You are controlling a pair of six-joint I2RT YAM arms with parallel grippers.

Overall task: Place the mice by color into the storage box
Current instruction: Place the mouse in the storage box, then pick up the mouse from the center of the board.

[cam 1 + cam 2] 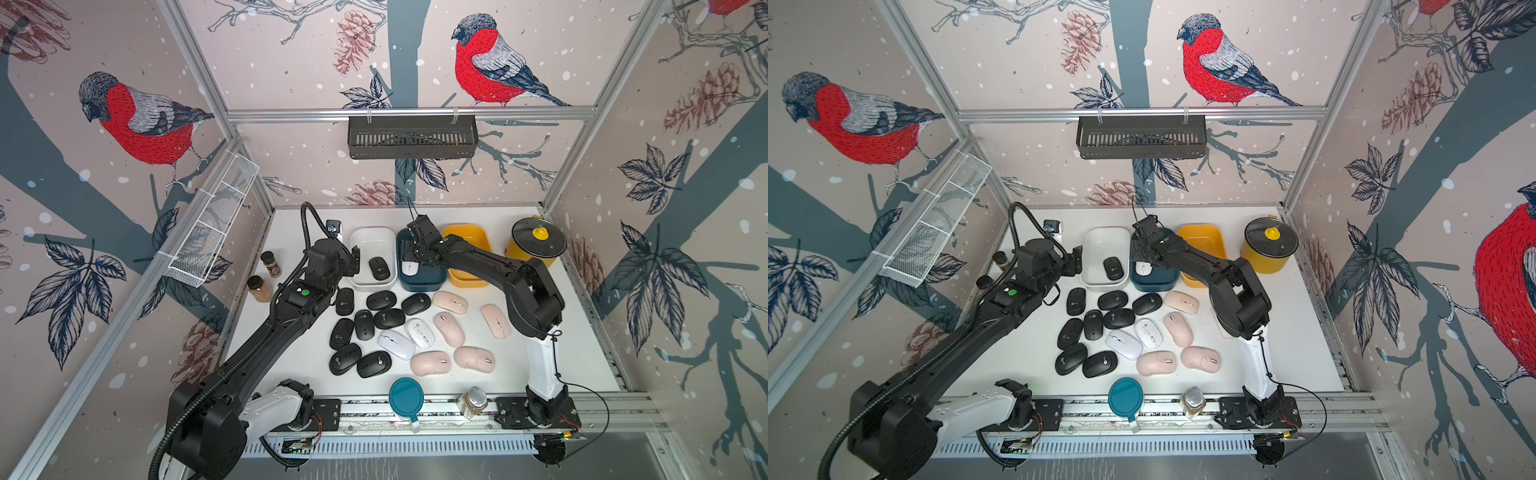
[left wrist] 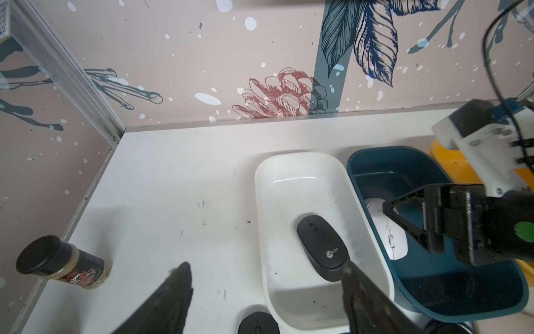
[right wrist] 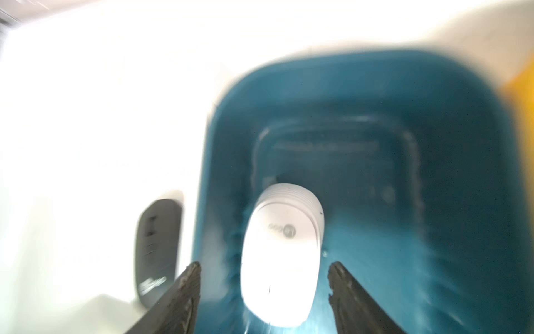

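Note:
Three storage boxes stand in a row at the back: white (image 1: 361,241), dark blue (image 1: 424,284) and yellow (image 1: 478,239). A black mouse (image 1: 378,268) lies in the white box. A white mouse (image 1: 409,268) lies in the blue box. My right gripper (image 3: 264,264) hangs open over the white mouse (image 3: 283,245), with a gap on each side of it. My left gripper (image 2: 265,266) is open and empty at the white box's left edge (image 2: 260,202). On the table lie several black mice (image 1: 365,324), two white mice (image 1: 409,338) and several pink mice (image 1: 449,328).
Two spice jars (image 1: 271,263) stand at the table's left edge. A yellow pot with a glass lid (image 1: 536,245) is at the back right. A teal lid (image 1: 406,397) and a glass jar (image 1: 473,401) sit on the front rail.

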